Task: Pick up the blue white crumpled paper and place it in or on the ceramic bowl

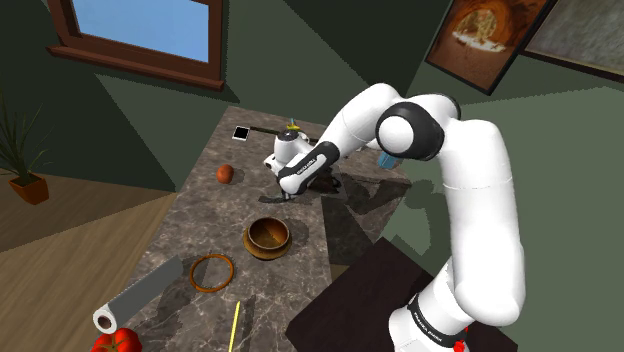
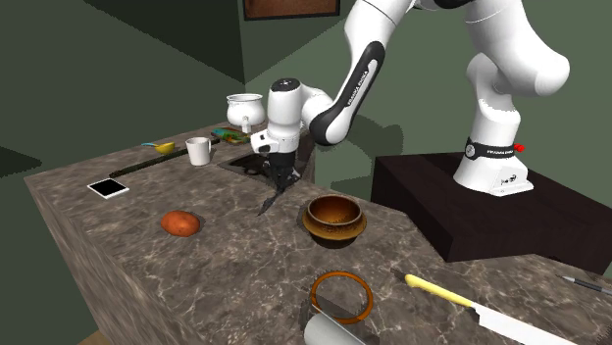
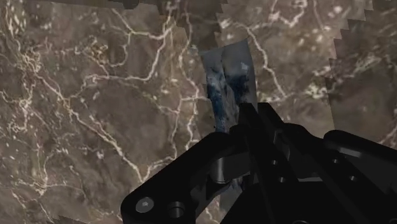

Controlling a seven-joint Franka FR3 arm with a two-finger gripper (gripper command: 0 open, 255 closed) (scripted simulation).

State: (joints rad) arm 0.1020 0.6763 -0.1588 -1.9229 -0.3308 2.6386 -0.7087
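My black gripper (image 1: 286, 193) (image 2: 279, 182) (image 3: 240, 124) points down over the marble counter (image 1: 190, 215) and is shut on the blue and white crumpled paper (image 3: 226, 86). The paper (image 2: 269, 203) sticks out below the fingertips as a thin strip, close to the counter top. Whether its lower end touches the stone I cannot tell. The brown bowl (image 1: 267, 237) (image 2: 333, 218) stands upright and empty on the counter, a short way from the gripper toward the shoulder view's bottom.
An orange round thing (image 1: 225, 173) (image 2: 179, 222) lies nearby. A brown ring (image 1: 212, 271) (image 2: 341, 294), a grey roll (image 1: 135, 300) and a yellow-handled knife (image 2: 471, 304) lie past the bowl. A white mug (image 2: 199, 150), a pitcher (image 2: 243, 110) and a flat black-and-white card (image 2: 108, 187) stand farther off.
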